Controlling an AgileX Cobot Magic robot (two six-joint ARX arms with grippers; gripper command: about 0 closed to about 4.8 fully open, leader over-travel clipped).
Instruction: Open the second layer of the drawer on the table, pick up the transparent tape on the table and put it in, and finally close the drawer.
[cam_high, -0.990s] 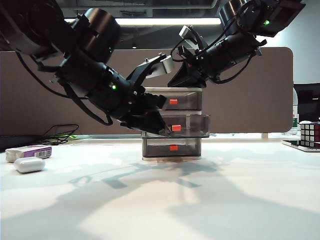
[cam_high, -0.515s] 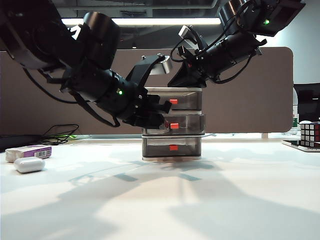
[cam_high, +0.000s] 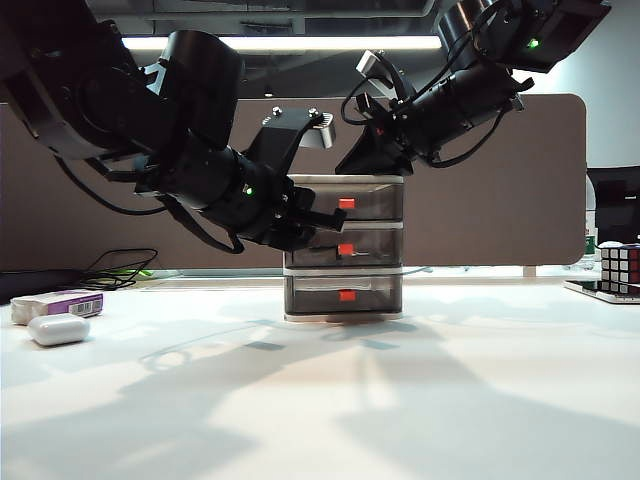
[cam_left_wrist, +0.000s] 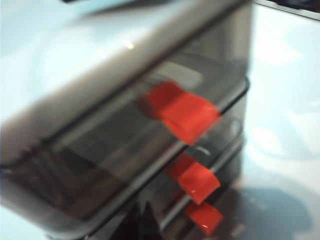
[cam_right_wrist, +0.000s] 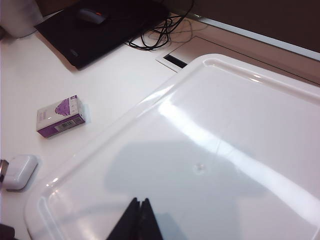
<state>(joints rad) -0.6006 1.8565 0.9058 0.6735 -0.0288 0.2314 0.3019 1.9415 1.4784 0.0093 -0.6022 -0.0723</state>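
The grey three-tier drawer (cam_high: 344, 248) stands mid-table, and its top fills the right wrist view (cam_right_wrist: 210, 150). The second layer (cam_high: 372, 246) sits flush with the other tiers, its red-orange tab (cam_left_wrist: 199, 182) facing out. My left gripper (cam_high: 322, 228) is shut and empty, its tips against the unit's front left; they show dark and blurred (cam_left_wrist: 145, 222) just before the drawer fronts. My right gripper (cam_high: 352, 166) is shut and rests on the unit's top, tips (cam_right_wrist: 140, 201) on the white lid. The transparent tape is not visible in any view.
A purple-and-white box (cam_high: 60, 300) and a white rounded case (cam_high: 58, 329) lie at the left edge of the table (cam_high: 330, 400). A Rubik's cube (cam_high: 620, 268) stands far right. Cables (cam_high: 120, 268) and a brown partition lie behind.
The middle tier, which stuck out toward the camera, has slid back flush. My left gripper followed it in toward the unit. The right arm has not moved.
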